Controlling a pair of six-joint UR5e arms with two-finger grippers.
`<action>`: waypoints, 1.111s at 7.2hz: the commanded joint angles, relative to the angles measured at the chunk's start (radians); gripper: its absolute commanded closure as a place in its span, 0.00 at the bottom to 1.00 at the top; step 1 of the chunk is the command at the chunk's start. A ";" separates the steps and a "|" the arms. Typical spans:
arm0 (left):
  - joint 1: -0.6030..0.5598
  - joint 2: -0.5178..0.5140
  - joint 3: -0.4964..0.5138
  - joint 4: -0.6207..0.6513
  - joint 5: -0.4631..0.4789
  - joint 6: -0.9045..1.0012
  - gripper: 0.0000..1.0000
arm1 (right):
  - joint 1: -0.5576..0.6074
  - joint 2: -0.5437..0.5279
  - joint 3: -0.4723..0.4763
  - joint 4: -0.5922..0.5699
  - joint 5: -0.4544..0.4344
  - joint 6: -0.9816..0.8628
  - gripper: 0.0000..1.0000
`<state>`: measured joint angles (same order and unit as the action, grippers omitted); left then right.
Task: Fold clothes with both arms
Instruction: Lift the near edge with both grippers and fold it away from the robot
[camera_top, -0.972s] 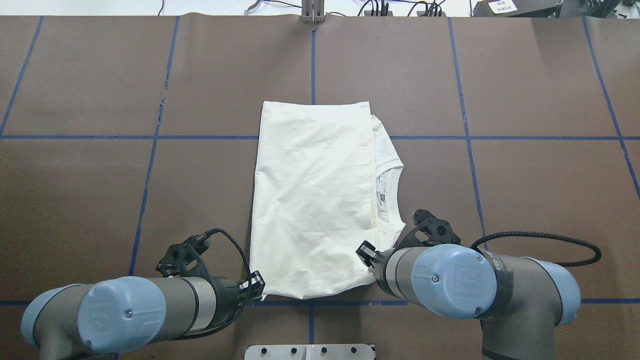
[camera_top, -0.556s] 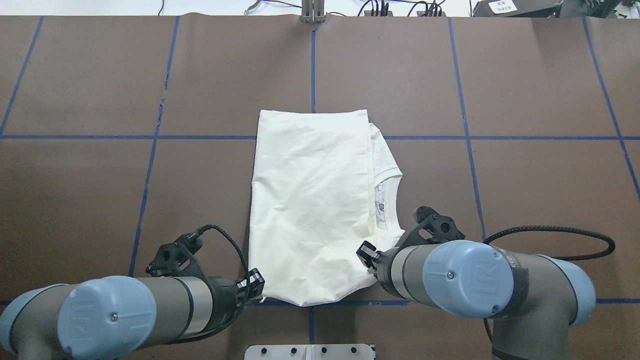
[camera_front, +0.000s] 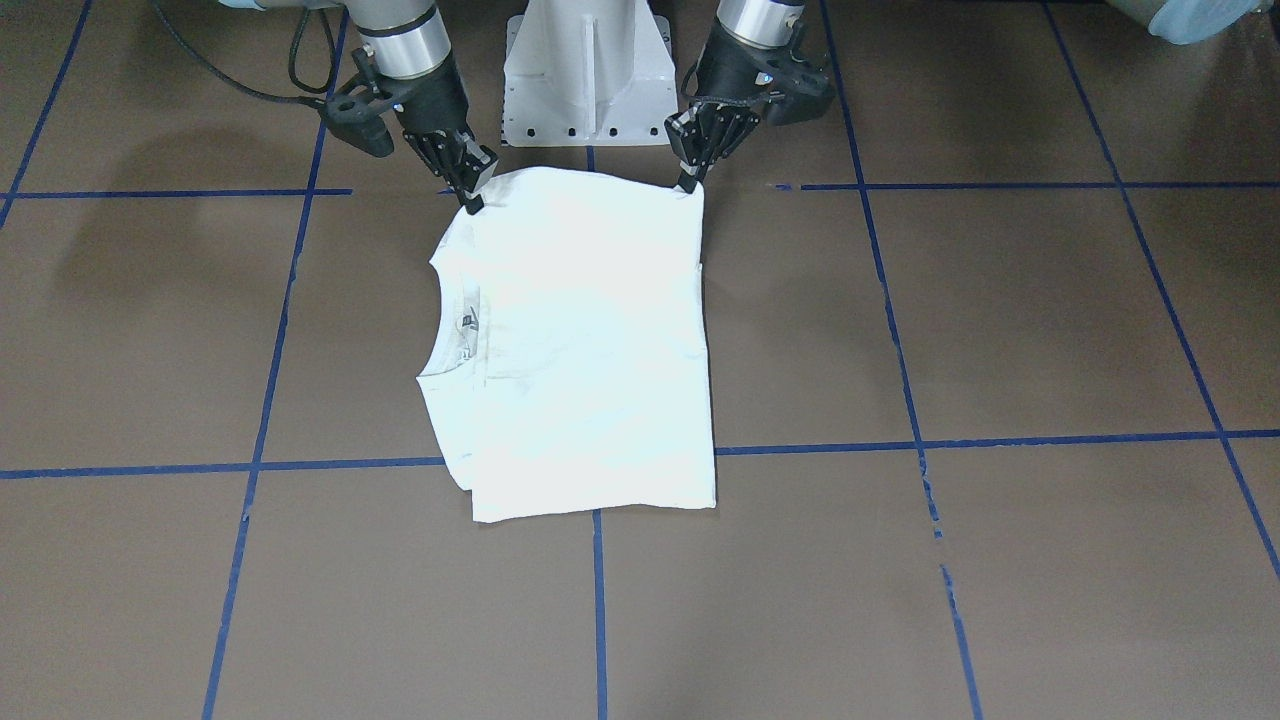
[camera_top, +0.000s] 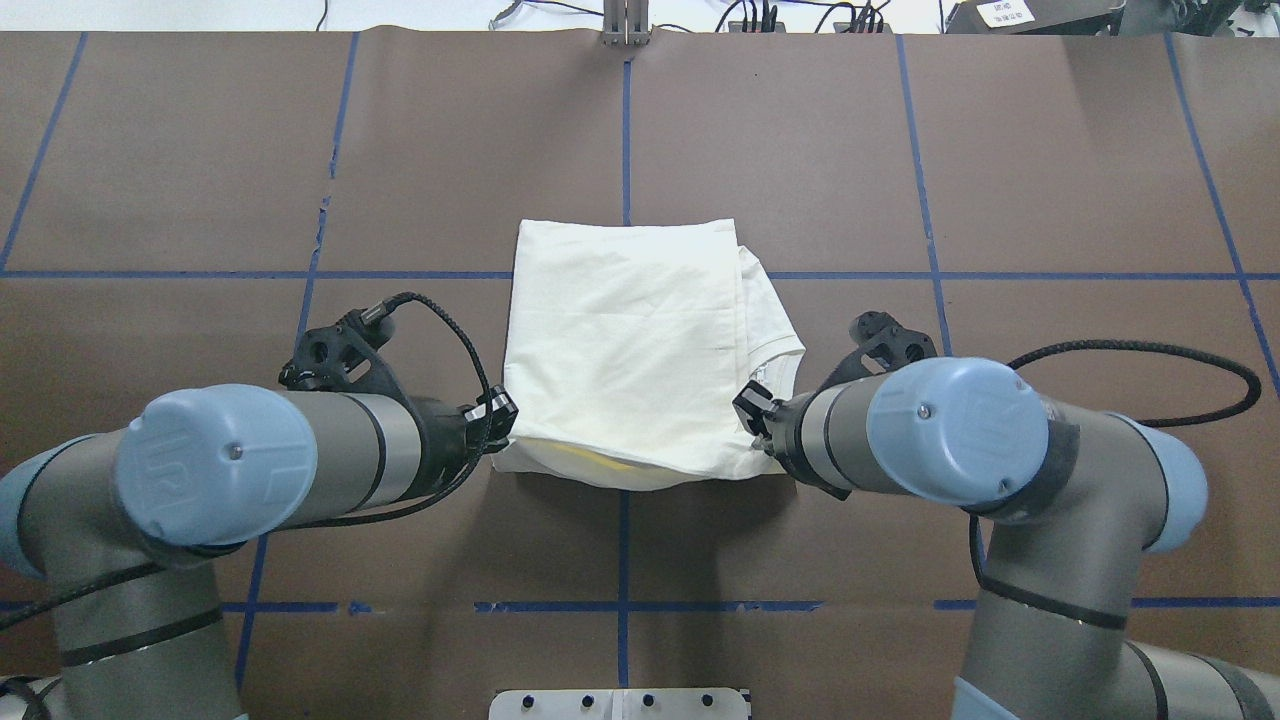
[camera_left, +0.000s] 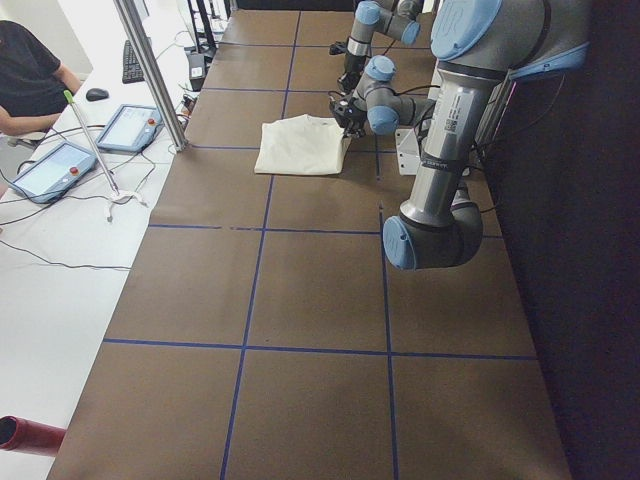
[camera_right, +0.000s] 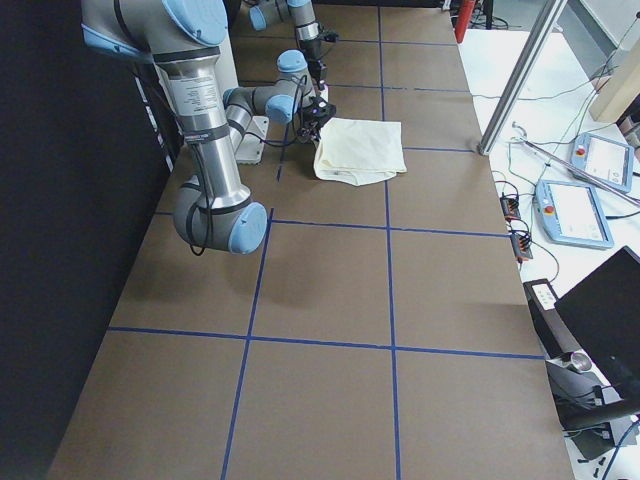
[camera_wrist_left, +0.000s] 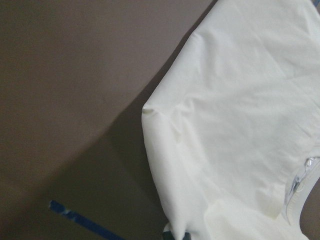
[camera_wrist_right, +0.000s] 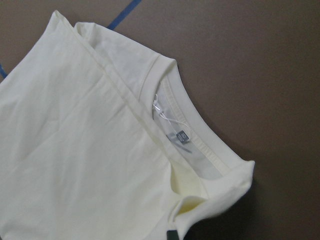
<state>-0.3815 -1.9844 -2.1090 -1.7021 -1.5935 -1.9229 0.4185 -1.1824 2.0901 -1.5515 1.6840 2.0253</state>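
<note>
Jaws of left arm (camera_top: 350, 455) and right arm (camera_top: 850, 440) pinching near corners of white shirt (camera_top: 625, 340), raised edge between them

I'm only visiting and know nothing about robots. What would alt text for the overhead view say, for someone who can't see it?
The robot's black left gripper and black right gripper pinch the near corners of a half-folded cream cotton T-shirt. They hold that edge raised above a brown table marked with blue tape lines.
</note>
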 joint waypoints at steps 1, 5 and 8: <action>-0.069 -0.083 0.120 -0.004 0.001 0.051 1.00 | 0.120 0.078 -0.123 -0.001 0.083 -0.054 1.00; -0.161 -0.171 0.311 -0.071 0.001 0.157 1.00 | 0.216 0.203 -0.345 0.001 0.186 -0.137 1.00; -0.163 -0.232 0.464 -0.149 0.052 0.168 1.00 | 0.235 0.236 -0.502 0.121 0.190 -0.181 1.00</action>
<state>-0.5436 -2.2029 -1.6953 -1.8212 -1.5720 -1.7618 0.6457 -0.9580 1.6538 -1.4885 1.8701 1.8595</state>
